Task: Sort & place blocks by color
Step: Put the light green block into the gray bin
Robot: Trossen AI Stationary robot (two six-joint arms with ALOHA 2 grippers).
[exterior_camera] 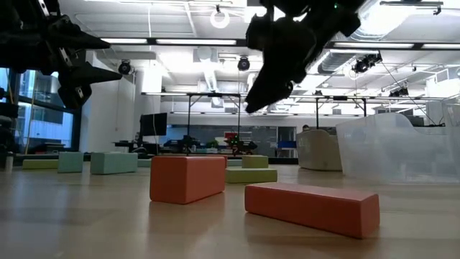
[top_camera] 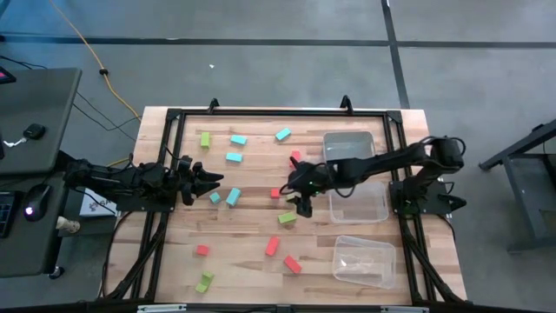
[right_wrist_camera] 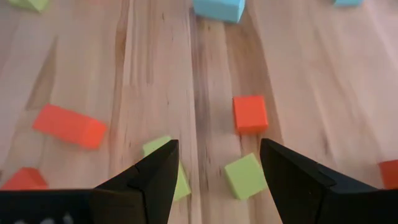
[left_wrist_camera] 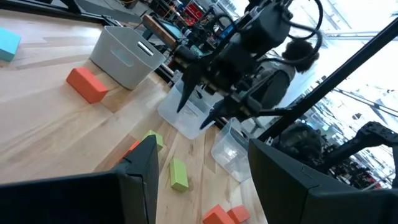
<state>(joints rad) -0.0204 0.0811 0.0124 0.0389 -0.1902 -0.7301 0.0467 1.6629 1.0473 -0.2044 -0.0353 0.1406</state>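
High view: blocks (top_camera: 234, 196), lime, blue, red-orange, scattered across the counter (top_camera: 252, 261) from 9 to 6 o'clock. Likely light, rigid, smooth; grip flat opposite faces. Right claw (top_camera: 301, 203) spread above centre; left claw (top_camera: 205, 180) spread, 9 o'clock.

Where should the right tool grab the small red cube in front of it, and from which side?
Probably by two opposite side faces, coming straight down from above. The red cube lies flat, bare table on every side, the nearest green block clear of it, so the open right tool should fit.
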